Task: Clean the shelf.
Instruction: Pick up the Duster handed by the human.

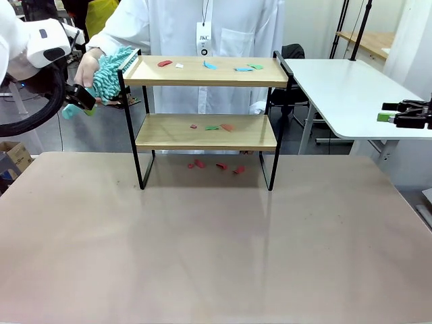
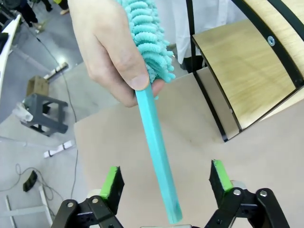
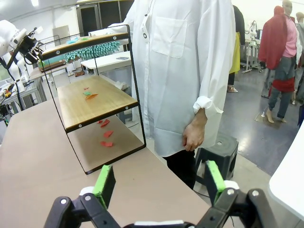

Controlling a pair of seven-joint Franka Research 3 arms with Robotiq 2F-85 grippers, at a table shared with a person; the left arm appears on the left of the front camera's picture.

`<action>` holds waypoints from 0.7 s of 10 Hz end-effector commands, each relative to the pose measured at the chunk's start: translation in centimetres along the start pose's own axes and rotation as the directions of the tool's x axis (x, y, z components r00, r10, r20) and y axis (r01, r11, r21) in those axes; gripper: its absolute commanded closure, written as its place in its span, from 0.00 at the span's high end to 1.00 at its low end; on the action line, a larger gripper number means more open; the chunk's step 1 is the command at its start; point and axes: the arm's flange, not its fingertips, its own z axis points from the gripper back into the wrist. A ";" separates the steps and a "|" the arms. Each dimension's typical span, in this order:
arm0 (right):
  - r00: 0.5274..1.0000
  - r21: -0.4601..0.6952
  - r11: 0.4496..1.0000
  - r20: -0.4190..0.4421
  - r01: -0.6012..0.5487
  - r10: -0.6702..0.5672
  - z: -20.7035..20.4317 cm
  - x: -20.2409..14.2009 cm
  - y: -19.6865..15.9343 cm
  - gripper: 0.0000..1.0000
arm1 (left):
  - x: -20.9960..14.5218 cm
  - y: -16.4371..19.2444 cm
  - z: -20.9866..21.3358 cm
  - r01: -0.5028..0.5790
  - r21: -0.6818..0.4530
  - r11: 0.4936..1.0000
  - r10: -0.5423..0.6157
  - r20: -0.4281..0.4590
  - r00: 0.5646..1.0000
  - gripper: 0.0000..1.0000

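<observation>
1. In the front view the shelf (image 1: 206,131) stands at the far middle of the brown table (image 1: 216,256), toward 12 o'clock; paper scraps (image 1: 210,65) lie on its top board, with more on the lower board and on the table beneath.
2. At 10 o'clock from the shelf a person's hand (image 1: 88,66) holds a teal duster (image 1: 111,73) at the left end of the top board; the left gripper (image 1: 81,98) sits just below, at the end of the handle; from this side I cannot tell how far its jaws are spread.
3. The left wrist view shows that gap; the left gripper (image 2: 166,180) is spread wide, with its green pads (image 2: 112,183) either side of the handle (image 2: 154,137) and neither touching it; the hand (image 2: 109,52) pinches the handle at 11 o'clock, where the fluffy head begins; a corner of the shelf (image 2: 247,71) shows at 2 o'clock.
4. In the front view the right gripper (image 1: 398,116) is at 3 o'clock beside a white table (image 1: 337,88), well apart from the shelf; in its own wrist view the right gripper (image 3: 159,183) is wide apart with nothing between the pads.
5. That view also has the shelf (image 3: 95,102) end-on at 10 o'clock and the duster (image 3: 92,50) by the top board; the person's white coat (image 3: 175,71), their other hand (image 3: 194,135) hanging down and a dark stool (image 3: 221,152) are past the table's edge.
</observation>
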 end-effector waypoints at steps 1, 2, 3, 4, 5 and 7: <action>1.000 0.001 1.000 0.000 -0.005 0.005 -0.2 0.3 0.1 1.00 | 0.1 -0.1 0.0 -0.048 0.027 0.998 0.048 0.034 0.998 0.42; 1.000 0.001 1.000 0.000 -0.005 0.005 -0.2 0.3 0.1 1.00 | 0.0 0.0 0.0 -0.050 0.022 0.999 0.049 0.034 0.998 0.16; 1.000 0.001 1.000 0.000 -0.005 0.005 -0.2 0.3 0.1 1.00 | 0.2 0.0 -0.1 -0.053 0.014 0.998 0.053 0.027 0.998 0.36; 1.000 0.001 1.000 0.000 -0.005 0.005 -0.2 0.3 0.1 1.00 | 0.1 0.0 -0.3 -0.053 0.019 0.998 0.053 0.018 0.998 0.00; 1.000 0.001 1.000 0.000 -0.005 0.005 -0.2 0.3 0.1 1.00 | 0.1 0.1 -0.4 -0.054 0.031 0.998 0.054 0.001 0.999 0.00; 1.000 0.001 1.000 0.000 -0.005 0.005 -0.2 0.3 0.1 1.00 | 0.1 0.0 -0.3 -0.070 0.034 0.997 0.071 -0.004 0.997 0.00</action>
